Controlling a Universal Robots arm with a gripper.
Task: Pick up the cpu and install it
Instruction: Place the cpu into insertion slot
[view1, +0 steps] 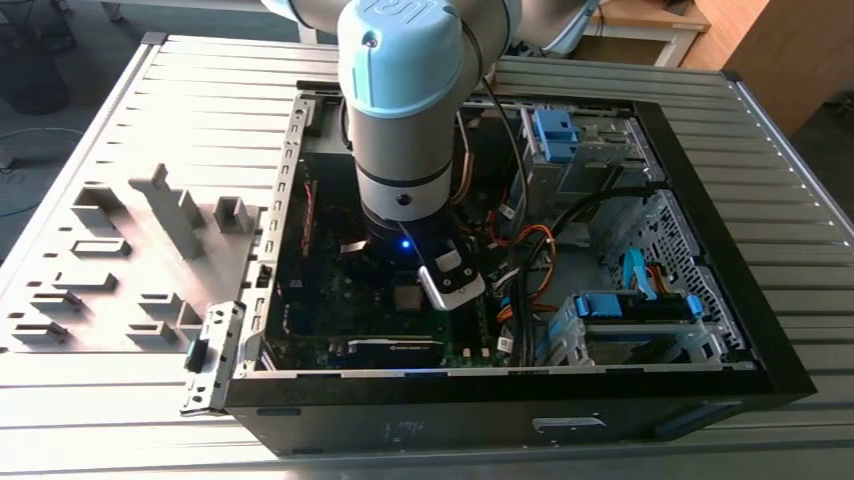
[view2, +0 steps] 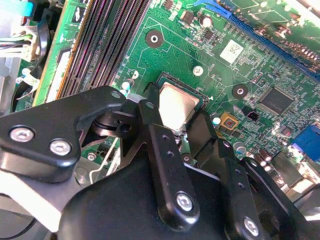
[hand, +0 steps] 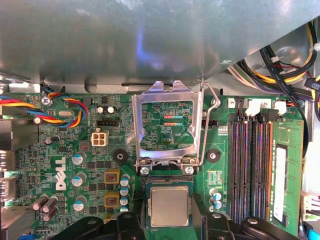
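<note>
The gripper (view2: 176, 124) covers part of the cpu (view2: 178, 102).

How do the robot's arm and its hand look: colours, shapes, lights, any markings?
The arm is a thick round tube, silver-grey with a pale blue joint cap and a black ring lower down; a small blue light glows near its wrist. The black hand is built of flat angular links held by silver screws.

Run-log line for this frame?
arm: inside computer case | gripper: at cpu | cpu: flat in socket | retention frame: raised open
</note>
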